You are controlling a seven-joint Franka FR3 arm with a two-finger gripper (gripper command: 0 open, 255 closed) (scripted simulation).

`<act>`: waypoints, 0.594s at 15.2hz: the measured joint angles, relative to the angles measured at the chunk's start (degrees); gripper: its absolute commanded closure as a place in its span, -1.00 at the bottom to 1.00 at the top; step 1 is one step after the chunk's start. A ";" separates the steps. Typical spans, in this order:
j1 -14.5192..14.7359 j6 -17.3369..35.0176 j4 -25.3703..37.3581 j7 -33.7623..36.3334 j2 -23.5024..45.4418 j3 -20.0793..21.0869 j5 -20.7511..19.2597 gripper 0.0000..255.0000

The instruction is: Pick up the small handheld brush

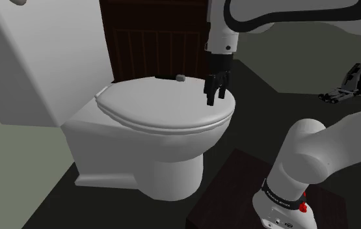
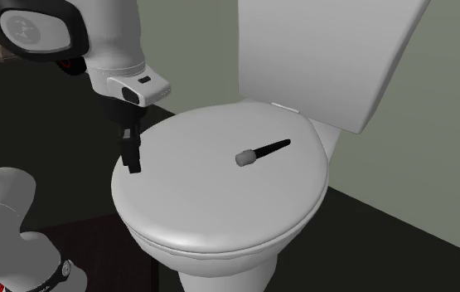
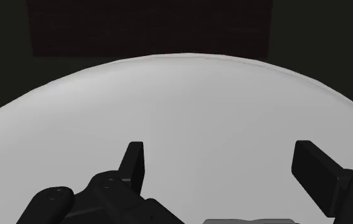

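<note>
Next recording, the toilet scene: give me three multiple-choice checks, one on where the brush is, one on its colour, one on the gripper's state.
1. Where does the small brush lie?
A. on the closed toilet lid
B. on the floor
C. on top of the tank

2. What colour is its handle?
A. white
B. red
C. black

3. How is the gripper?
A. shut on the brush
B. open, holding nothing
C. shut on nothing

Answers:
1 A, the second exterior view shows it resting on the lid.
2 C, the handle is black and the head is grey.
3 B, in the wrist view the fingers stand apart over bare lid, away from the brush.
</note>
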 measured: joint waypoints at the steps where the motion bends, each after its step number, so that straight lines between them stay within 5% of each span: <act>1: 0.00 0.00 0.00 0.00 0.00 0.00 0.00 -1.00; 9: 0.21 0.91 14.43 -8.29 16.47 -3.39 -3.09 -1.00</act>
